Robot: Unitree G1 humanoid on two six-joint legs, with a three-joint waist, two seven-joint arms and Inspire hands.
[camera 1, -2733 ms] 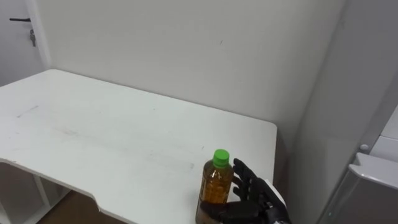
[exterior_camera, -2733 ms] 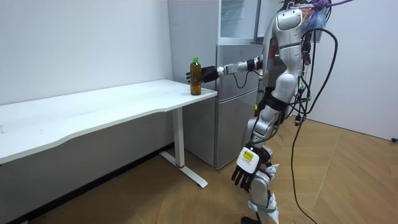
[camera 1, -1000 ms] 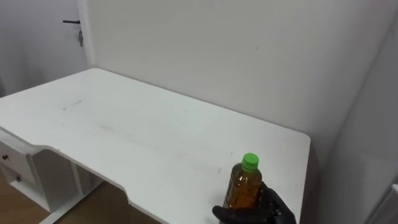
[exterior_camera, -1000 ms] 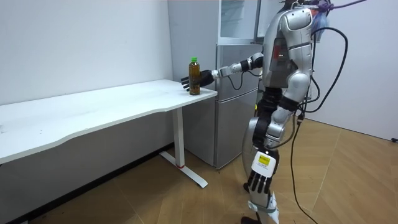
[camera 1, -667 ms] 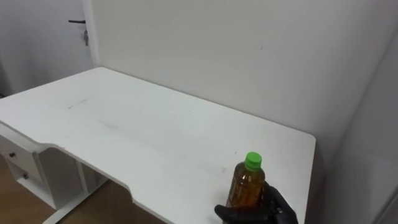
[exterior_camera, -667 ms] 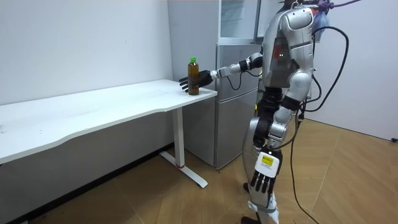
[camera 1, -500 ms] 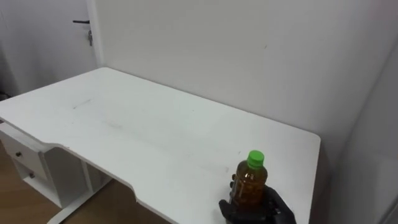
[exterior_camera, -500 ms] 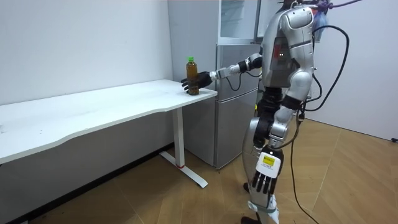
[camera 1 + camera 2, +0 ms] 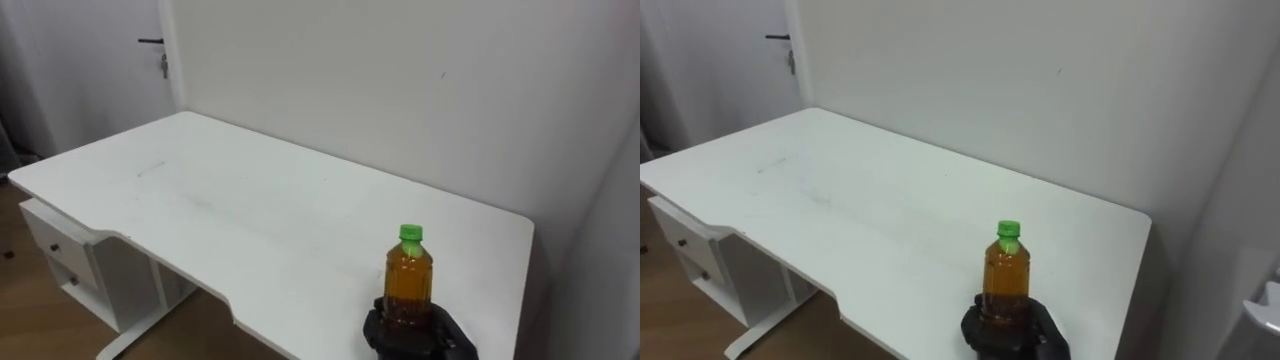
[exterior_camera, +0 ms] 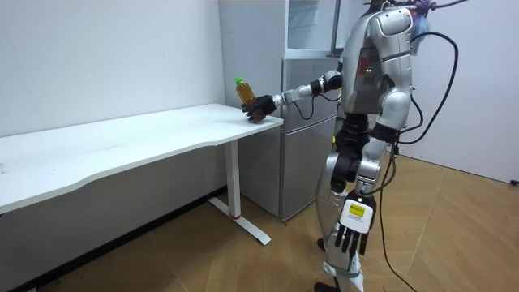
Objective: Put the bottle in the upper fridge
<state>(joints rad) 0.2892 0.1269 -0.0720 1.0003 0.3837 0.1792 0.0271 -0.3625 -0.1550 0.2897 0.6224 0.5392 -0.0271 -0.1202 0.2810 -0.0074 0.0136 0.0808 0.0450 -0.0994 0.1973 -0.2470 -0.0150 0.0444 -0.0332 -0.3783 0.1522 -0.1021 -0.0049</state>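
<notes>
Here, bottle (image 9: pixel 408 285), base wrapped in right hand (image 9: pixel 421 341), over table (image 9: pixel 250 220) corner

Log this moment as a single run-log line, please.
stage: grasp | bottle: held by right robot hand over table corner | left robot hand: open, at side | fridge: bottle not yet inside

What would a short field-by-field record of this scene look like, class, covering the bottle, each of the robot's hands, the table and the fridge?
bottle: amber liquid, green cap; held over the table's end by the fridge, tilted in the room view
right hand: fingers curled round the bottle's lower part
left hand: hangs at the robot's side, fingers relaxed, holding nothing
table: white, set against the wall
fridge: grey, just past the table's end, beside the robot
task step: bottle gripped, not yet in the fridge
</notes>
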